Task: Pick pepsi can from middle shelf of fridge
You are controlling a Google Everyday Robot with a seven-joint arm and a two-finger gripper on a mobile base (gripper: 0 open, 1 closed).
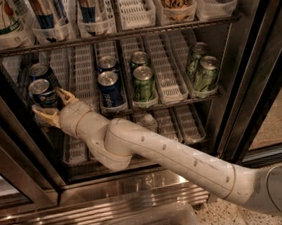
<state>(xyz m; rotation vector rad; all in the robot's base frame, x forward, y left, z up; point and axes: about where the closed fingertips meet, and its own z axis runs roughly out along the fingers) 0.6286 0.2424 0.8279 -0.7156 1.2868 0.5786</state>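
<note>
While your gripper [54, 106] sits at the left end of the middle shelf [163, 77], its two tan fingers [65, 95] are right at the pepsi can. One finger points up on the right of the pepsi can [42, 93], and the other lies low, toward the left at its base. The can stands upright, in the gap between them. It is so close that you can't tell whether a finger touches it.

Its long axis is vertical and the finger spread runs roughly across it. The body is already between the pads, but you can't tell whether they have closed on it.

Mind the second blue can [41, 71] directly behind it in the same lane; a shove could knock them together. Two more blue cans [110, 89] stand to the right, with the green cans [143, 85] beyond them. The arm [186, 162] reaches in from the lower right, over the bottom edge of the fridge [257, 72].
</note>
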